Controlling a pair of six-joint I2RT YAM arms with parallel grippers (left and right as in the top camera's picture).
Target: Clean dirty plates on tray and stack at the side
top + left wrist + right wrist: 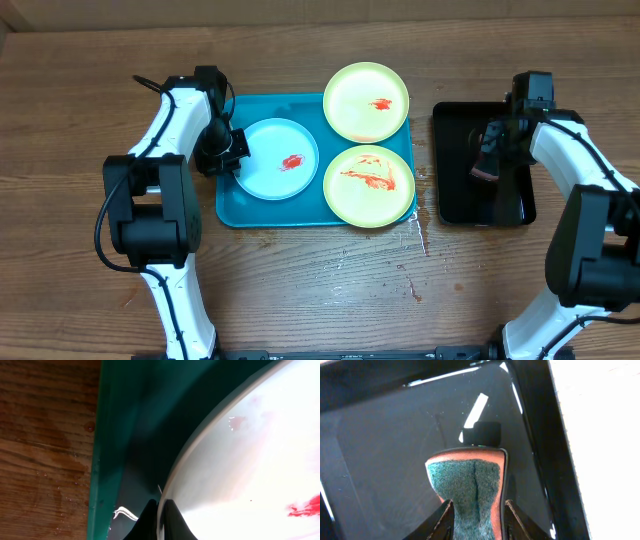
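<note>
The turquoise tray (228,205) holds three plates. A white plate with a pale blue rim (270,175) lies at its left, with a red smear. Two cream plates with green rims lie at the right, one at the back (366,85) and one at the front (369,205), both smeared red. My left gripper (233,150) is shut on the white plate's left rim. In the left wrist view its fingers (160,517) pinch the rim of the plate (250,460) over the tray (125,430). My right gripper (487,152) is closing on a green and orange sponge (467,477).
A narrow black tray (455,195) lies right of the turquoise tray, under my right gripper; it also shows in the right wrist view (380,445). Water drops and red flecks mark the wooden table (420,250) in front of the trays.
</note>
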